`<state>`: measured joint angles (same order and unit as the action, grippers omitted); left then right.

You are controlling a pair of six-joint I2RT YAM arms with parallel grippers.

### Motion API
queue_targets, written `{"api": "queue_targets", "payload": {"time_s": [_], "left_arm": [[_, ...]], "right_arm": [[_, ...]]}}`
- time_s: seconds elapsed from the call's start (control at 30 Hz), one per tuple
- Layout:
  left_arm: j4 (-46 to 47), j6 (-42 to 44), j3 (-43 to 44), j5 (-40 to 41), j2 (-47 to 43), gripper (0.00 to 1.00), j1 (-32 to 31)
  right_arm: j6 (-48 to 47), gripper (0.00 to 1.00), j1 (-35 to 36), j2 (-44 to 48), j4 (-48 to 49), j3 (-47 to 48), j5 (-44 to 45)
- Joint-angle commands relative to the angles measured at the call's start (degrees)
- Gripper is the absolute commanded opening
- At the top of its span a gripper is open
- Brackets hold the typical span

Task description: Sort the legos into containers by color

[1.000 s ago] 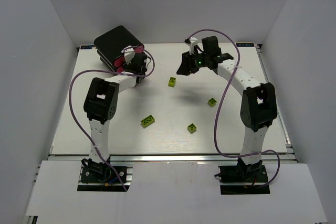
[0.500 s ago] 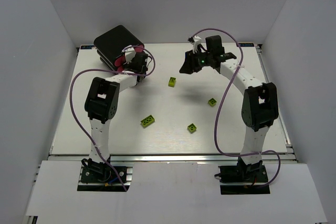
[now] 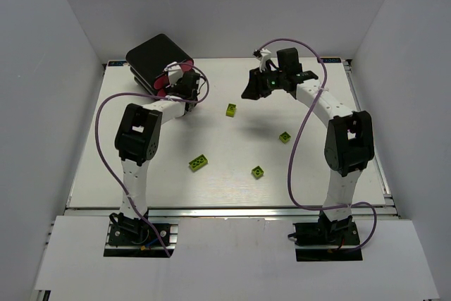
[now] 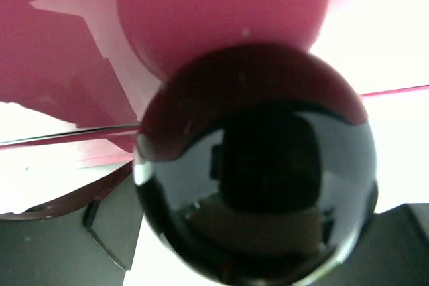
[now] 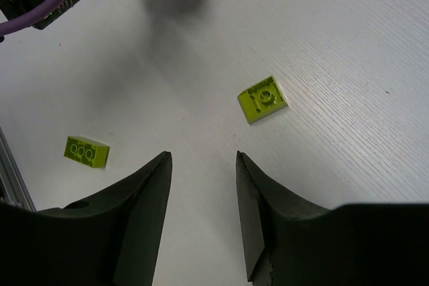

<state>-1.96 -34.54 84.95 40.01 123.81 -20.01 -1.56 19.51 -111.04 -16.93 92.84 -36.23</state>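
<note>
We logged drawer-opening as the step: left gripper (image 3: 184, 84) at the knob (image 4: 255, 165) of a far-left pink drawer (image 4: 201, 5), hold untellable; right gripper (image 5: 201, 159) part-open, empty, likely next onto the lime lego (image 5: 262, 98).

The cabinet (image 3: 156, 56) is sitting at the far left of the table (image 3: 321, 176), the left gripper (image 3: 176, 86) nosing up to a drawer (image 4: 201, 11), its knob (image 4: 255, 165) right before it. Mid-table, the far brick (image 3: 231, 109) is lying beside the hovering right gripper (image 5: 202, 157), the right brick (image 3: 285, 137) nearer, and the near-left brick (image 3: 199, 163) and near-middle brick (image 3: 258, 171) nearest the arms.
</note>
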Motion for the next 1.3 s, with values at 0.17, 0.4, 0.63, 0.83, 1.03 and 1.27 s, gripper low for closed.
{"api": "queue_targets", "payload": {"time_s": [0.17,0.4,0.63,0.83,1.03,1.27], "left_arm": [[-2.3,-1.1,-0.5,0.9,1.3,0.57,-0.2],[-1.0,-1.9,-2.4,0.2,-0.1,0.36,-0.2],[0.2,-3.6,-8.4,-0.2,-4.4,0.36,-0.8],[1.0,-4.0,-12.2,-0.2,-8.0,0.36,-2.6],[0.6,-5.0,-15.2,-1.1,-11.1,0.36,-4.2],[-2.3,-8.3,-18.6,-2.3,-13.9,0.4,-6.0]], "right_arm": [[0.5,0.49,-0.6,2.5,1.2,0.0,-1.4],[0.4,0.49,-0.8,1.9,1.3,0.8,-1.4],[0.3,0.49,-0.7,1.5,1.5,1.2,-1.6],[0.2,0.49,-0.8,1.4,1.6,1.4,-1.7],[-0.3,0.49,-0.7,1.7,1.7,1.0,-1.7],[-1.4,0.49,-0.6,3.0,2.4,-1.3,-1.6]]}}
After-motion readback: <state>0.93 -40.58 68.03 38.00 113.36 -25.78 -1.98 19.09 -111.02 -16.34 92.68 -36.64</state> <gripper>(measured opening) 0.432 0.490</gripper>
